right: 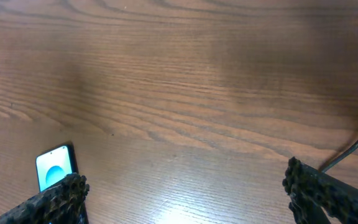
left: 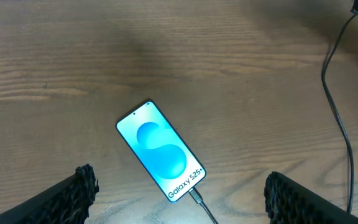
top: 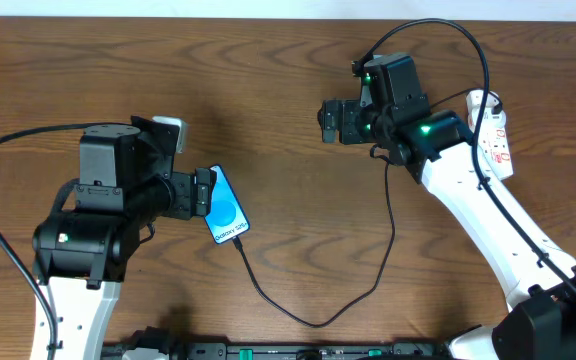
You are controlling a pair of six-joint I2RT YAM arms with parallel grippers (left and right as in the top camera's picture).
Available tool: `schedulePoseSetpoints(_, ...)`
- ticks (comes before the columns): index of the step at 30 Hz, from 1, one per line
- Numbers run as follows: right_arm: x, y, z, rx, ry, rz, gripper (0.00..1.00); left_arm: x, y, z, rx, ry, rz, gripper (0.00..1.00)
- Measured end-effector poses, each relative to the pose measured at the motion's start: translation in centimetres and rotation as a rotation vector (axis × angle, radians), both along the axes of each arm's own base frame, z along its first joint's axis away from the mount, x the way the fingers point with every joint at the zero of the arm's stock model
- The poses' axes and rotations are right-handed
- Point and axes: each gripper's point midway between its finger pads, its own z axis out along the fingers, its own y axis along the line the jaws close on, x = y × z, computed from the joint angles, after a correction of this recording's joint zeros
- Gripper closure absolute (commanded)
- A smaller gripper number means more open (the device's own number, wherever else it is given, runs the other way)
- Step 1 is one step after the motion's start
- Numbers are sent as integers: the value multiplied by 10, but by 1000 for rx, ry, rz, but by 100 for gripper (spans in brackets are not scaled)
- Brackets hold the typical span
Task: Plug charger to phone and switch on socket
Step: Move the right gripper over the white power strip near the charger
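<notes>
On the table (top: 268, 60), the phone (top: 228, 212) lay screen-up just beside the empty, spread left gripper (top: 206, 192), the charger (top: 308, 318) seemingly seated in its lower end, so the equally empty, spread right gripper (top: 329, 120) should probably turn to the socket (top: 495, 135) beside its arm and press the switch squarely.

Charger (left: 199, 202) plugged into lit phone (left: 160, 151) (screen up); socket (top: 493, 135) lies well apart
</notes>
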Motion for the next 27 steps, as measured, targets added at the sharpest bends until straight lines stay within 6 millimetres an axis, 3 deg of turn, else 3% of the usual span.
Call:
schedulePoseSetpoints(3,-3,-14,-7,-3,46,-10,1,0,0,-1,0,3,0,12)
schedulePoseSetpoints(7,-9,-62,-11,-31,154,-63,1,0,0,-1,0,3,0,12)
schedulePoseSetpoints(14,6,-158,36,-30,126,-181,1,0,0,-1,1,3,0,12)
schedulePoseSetpoints(17,10,-197,45,8,99,-241,1,0,0,-1,1,3,0,12)
schedulePoseSetpoints(22,-3,-267,46,67,93,-319,1,0,0,-1,1,2,0,12)
schedulePoseSetpoints(25,-14,-295,38,59,99,-301,1,0,0,-1,0,3,0,12)
schedulePoseSetpoints(27,-16,-302,31,35,102,-254,1,0,0,-1,0,3,1,12)
